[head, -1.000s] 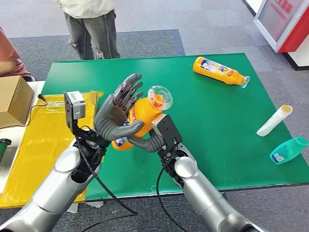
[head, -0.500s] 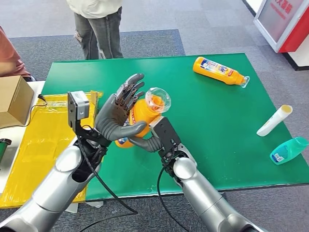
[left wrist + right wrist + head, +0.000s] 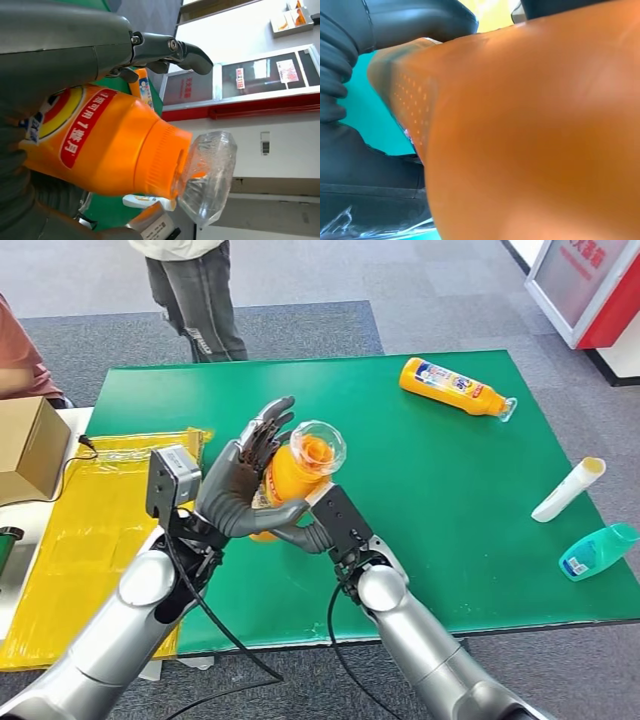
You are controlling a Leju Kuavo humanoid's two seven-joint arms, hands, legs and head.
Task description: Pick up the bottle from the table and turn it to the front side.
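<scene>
An orange bottle (image 3: 290, 472) with a clear cap (image 3: 318, 447) is held above the green table (image 3: 453, 510), cap tilted up and toward the far side. My right hand (image 3: 317, 530) grips its lower body from underneath. My left hand (image 3: 241, 485) lies with its palm against the bottle's left side, fingers straight and spread upward, thumb crossing in front of the bottle. In the left wrist view the bottle (image 3: 105, 145) shows a red and yellow label, with my left hand's fingers (image 3: 166, 50) reaching past it. The right wrist view is close on the bottle's orange wall (image 3: 531, 125).
A second orange bottle (image 3: 453, 386) lies at the table's far right. A white tube (image 3: 567, 488) and a teal bottle (image 3: 600, 550) lie near the right edge. A yellow sheet (image 3: 75, 530) and a cardboard box (image 3: 26, 445) are at left. A person (image 3: 200, 300) stands beyond the table.
The right hand has turned the bottle a little more upright, against the left palm. The left arm has shifted slightly right. The person beyond the table has stepped.
</scene>
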